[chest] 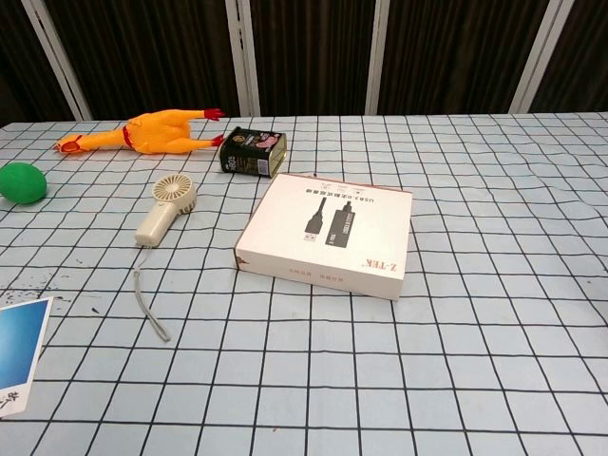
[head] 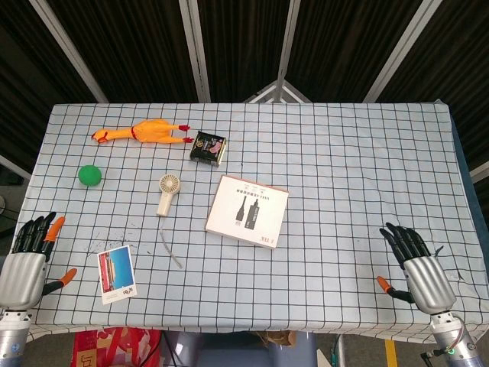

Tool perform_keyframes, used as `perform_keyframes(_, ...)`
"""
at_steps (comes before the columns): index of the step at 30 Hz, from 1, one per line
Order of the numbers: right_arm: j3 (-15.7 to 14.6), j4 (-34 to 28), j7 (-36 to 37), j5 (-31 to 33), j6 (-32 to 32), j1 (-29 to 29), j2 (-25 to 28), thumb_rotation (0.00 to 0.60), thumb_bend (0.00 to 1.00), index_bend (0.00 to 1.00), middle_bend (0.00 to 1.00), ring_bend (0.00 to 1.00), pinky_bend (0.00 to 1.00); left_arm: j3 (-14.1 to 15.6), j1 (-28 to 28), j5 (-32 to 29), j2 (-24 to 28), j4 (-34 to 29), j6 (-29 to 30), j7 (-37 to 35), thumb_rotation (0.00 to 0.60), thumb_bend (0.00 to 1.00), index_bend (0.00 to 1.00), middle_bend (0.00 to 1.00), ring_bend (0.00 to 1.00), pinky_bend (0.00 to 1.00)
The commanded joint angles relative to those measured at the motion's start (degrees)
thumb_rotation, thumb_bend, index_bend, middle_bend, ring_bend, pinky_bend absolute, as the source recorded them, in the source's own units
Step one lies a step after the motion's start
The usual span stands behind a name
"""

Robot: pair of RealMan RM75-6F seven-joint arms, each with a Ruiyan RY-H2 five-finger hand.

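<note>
Head view: left hand (head: pixel 27 264) hovers empty, fingers spread, beside a postcard (head: pixel 117 274), while right hand (head: pixel 416 264) hovers likewise empty, well apart from a box (head: pixel 247 211).

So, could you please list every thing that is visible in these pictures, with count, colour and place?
rubber chicken: one, orange-yellow, far left of table
tin: one, dark, right of the chicken
ball: one, green, left side
handheld fan: one, cream, its cord trailing toward the near edge
box: one, white, flat at the centre
postcard: one, blue and red picture, near left edge
tablecloth: one, white with dark grid, covering the table
left robot hand: one, grey with black fingers, near left corner, holding nothing
right robot hand: one, same colours, near right corner, holding nothing
</note>
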Motion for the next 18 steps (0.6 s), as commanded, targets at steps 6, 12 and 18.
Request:
perform_keyframes(6,-0.1,0.0,0.2,0.0,0.1,-0.1,0.1,0.600,0.29,0.00,0.00,0.00,0.06,0.1,0.1,0.1,0.0,-0.2,0.0,0.3,0.600,0.05,0.00,0.00,0.00,0.00)
perform_keyframes(12,-0.1,-0.1,0.4,0.0,0.4,-0.3,0.2,0.600,0.29,0.00,0.00,0.00,0.06,0.2,-0.2,-0.3,0.1,-0.4,-0.8,1.2,0.600,0.10,0.00,0.03,0.00,0.06)
perform_keyframes(18,0.0,-0.4,0.2,0.0,0.0,-0.1,0.1,0.600,0.29,0.00,0.00,0.00,0.06,-1.9,-3.0,-4.1,0.6,-2.8,-5.8,4.9,0.600,0.49,0.00,0.55,0.37,0.55)
